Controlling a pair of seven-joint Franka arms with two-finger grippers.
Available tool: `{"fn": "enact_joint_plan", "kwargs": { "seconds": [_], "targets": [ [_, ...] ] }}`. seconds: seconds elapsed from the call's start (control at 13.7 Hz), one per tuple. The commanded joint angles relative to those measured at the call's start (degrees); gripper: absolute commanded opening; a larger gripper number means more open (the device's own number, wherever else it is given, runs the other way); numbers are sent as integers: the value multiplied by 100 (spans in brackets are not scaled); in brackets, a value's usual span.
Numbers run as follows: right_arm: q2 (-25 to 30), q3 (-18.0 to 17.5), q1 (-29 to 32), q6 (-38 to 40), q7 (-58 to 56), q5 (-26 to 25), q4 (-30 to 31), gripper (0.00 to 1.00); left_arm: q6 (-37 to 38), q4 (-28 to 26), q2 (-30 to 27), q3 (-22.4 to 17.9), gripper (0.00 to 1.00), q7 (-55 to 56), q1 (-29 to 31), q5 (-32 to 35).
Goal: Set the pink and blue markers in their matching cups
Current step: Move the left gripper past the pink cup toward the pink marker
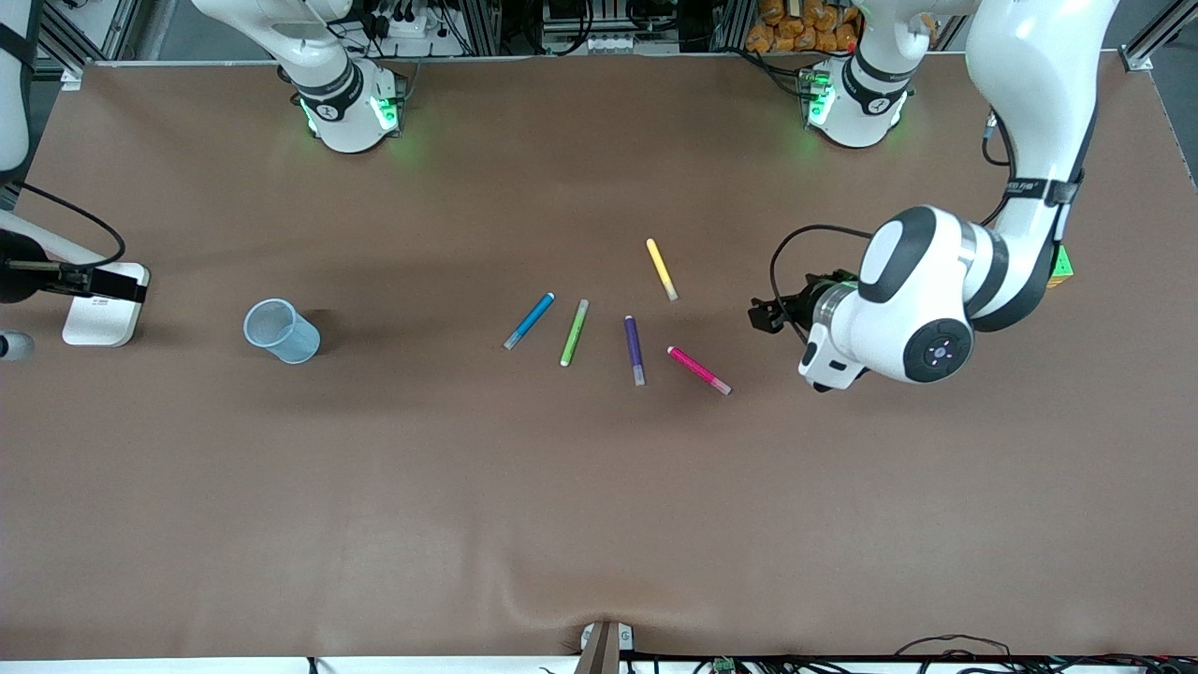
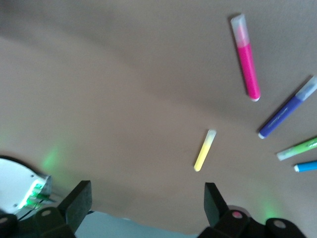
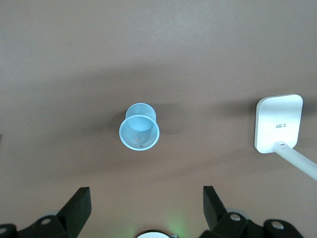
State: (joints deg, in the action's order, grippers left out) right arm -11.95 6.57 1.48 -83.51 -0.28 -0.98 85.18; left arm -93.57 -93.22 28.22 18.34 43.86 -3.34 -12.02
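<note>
The left gripper [image 2: 146, 206] is held wide open and empty beside the pink marker [image 1: 698, 370]; the right gripper [image 3: 146, 206], likewise spread and empty, is poised above the blue cup [image 3: 139, 128].

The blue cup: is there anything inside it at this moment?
Nothing shows inside the blue cup: the right wrist view looks into its mouth and sees only its bare bottom. The blue marker lies on the table.

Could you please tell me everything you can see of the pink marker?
The pink marker is a slim magenta stick with a pale translucent cap on the end nearer the front camera. It lies flat and slanted on the brown table, beside the purple marker, touching nothing else. No gripper holds it.
</note>
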Motion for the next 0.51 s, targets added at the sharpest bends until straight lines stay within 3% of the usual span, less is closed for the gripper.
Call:
{"fn": "enact_joint_plan", "kwargs": {
  "seconds": [0.0,0.22,0.44],
  "targets": [
    [-27,-50,54,19,133,19,-19,100,-432,40,227,-14,100,114,18,-309],
    [61,-50,45,-51,421,439,323,100,-1004,75,578,-49,100,123,62,-458],
    [473,-111,-86,-568,1336,617,1104,100,-1558,128,869,-198,100,507,62,-1038]
  ]
}}
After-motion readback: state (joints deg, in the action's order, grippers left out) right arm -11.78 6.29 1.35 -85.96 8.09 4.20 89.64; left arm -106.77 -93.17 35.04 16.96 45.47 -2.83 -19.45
